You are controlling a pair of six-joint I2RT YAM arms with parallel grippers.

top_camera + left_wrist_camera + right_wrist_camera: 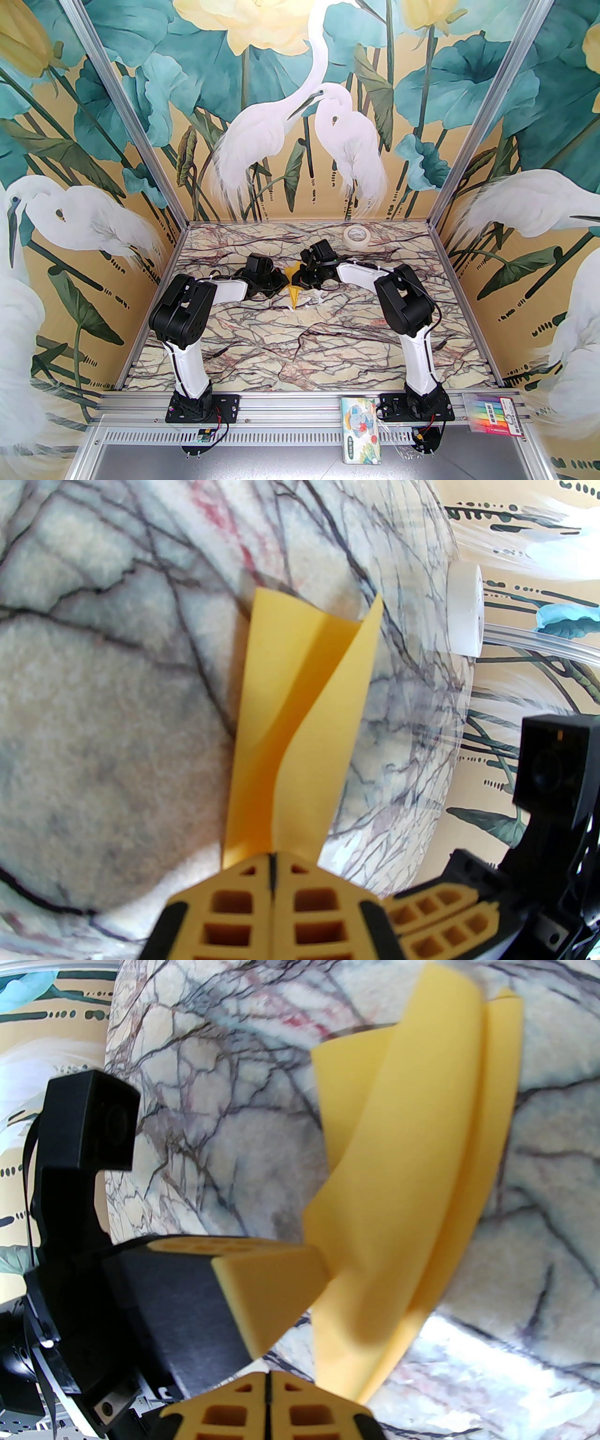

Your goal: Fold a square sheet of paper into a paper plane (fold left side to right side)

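The paper plane (294,293), already a narrow creased dart pointing to 6 o'clock at the centre of the counter (300,347), is pinched by the left claw (272,869) from 9 o'clock, the right claw (267,1389) at 3 o'clock closed empty beside it; its loose layers suggest final creasing remains.

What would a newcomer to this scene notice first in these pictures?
First comes the yellow paper plane, half folded, at the middle of the marble table. It is pinched in the shut left gripper, with the shut right gripper close beside it. Next come the large painted white egrets all around, and a cream tape roll at the table's far edge.
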